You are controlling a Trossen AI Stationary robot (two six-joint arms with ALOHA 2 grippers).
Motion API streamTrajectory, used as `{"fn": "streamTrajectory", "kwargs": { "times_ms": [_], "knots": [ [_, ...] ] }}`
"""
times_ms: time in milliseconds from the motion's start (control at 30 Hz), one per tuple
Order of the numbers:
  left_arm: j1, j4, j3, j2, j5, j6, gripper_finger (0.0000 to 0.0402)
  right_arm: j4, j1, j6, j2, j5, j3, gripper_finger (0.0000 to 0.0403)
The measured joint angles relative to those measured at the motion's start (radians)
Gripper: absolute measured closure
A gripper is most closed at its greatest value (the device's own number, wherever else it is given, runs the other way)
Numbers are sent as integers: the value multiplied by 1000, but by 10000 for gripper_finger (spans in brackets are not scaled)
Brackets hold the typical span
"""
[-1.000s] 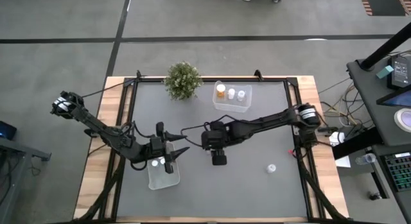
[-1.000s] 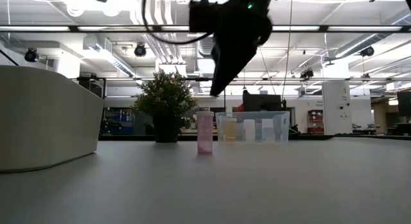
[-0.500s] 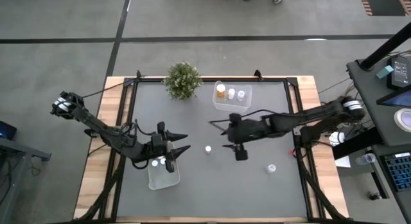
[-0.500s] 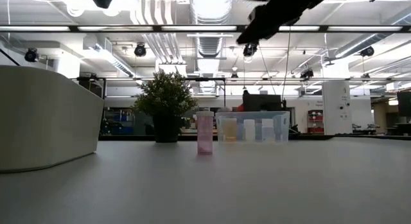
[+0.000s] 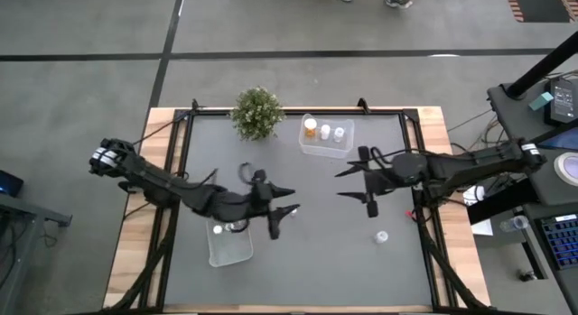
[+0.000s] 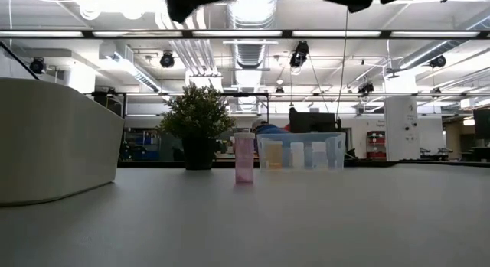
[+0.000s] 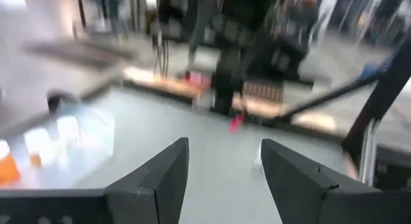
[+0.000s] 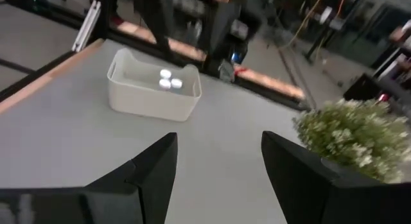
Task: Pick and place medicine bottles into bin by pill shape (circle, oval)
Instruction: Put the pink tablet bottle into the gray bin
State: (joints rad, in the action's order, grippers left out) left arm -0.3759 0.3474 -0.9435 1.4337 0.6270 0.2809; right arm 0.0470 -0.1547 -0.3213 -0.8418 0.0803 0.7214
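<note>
A pink medicine bottle [image 6: 244, 157] with a white cap stands upright on the table's middle. My left gripper [image 5: 293, 199] hovers open above that spot, pointing toward the table's right, with nothing between its fingers [image 7: 225, 147]. My right gripper [image 5: 340, 183] hangs open and empty right of the middle, pointing left [image 8: 218, 137]. Another white-capped bottle [image 5: 382, 236] stands on the table near the right side. A white bin [image 5: 228, 244] at the near left holds bottles. A clear bin [image 5: 327, 135] at the far middle holds an orange and two white bottles.
A green bushy plant [image 5: 256, 112] stands at the far edge, left of the clear bin. Both arms hang well above the tabletop. The table's frame rails [image 5: 423, 216] run along its left and right sides.
My right gripper has drawn back from above the pink bottle toward the table's right edge, rising and tipping from pointing down to nearly level. My left gripper has swung from over the white bin toward the table's middle. The pink bottle has stayed upright in place.
</note>
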Motion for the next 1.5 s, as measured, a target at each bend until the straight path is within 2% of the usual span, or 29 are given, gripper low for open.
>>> {"fn": "streamTrajectory", "kwargs": {
  "times_ms": [200, 333, 433, 600, 1133, 1500],
  "knots": [
    [50, -436, -226, 123, -164, 135, 221, -38, 0, -21, 132, -1, -77, 184],
    [69, -726, -365, 228, -311, 219, 221, -26, 0, -38, 212, 0, -100, 184],
    [82, -862, -445, 310, -388, 237, 221, 12, 0, -38, 261, 0, -101, 184],
    [100, -1006, -532, 396, -413, 204, 221, 70, 0, -30, 311, 0, -101, 184],
    [188, -1013, -514, 463, -434, 78, 221, 80, 0, -38, 322, 0, -109, 184],
    [211, -1011, -510, 472, -436, 74, 221, 87, 0, -38, 322, 0, -109, 184]
  ]
}}
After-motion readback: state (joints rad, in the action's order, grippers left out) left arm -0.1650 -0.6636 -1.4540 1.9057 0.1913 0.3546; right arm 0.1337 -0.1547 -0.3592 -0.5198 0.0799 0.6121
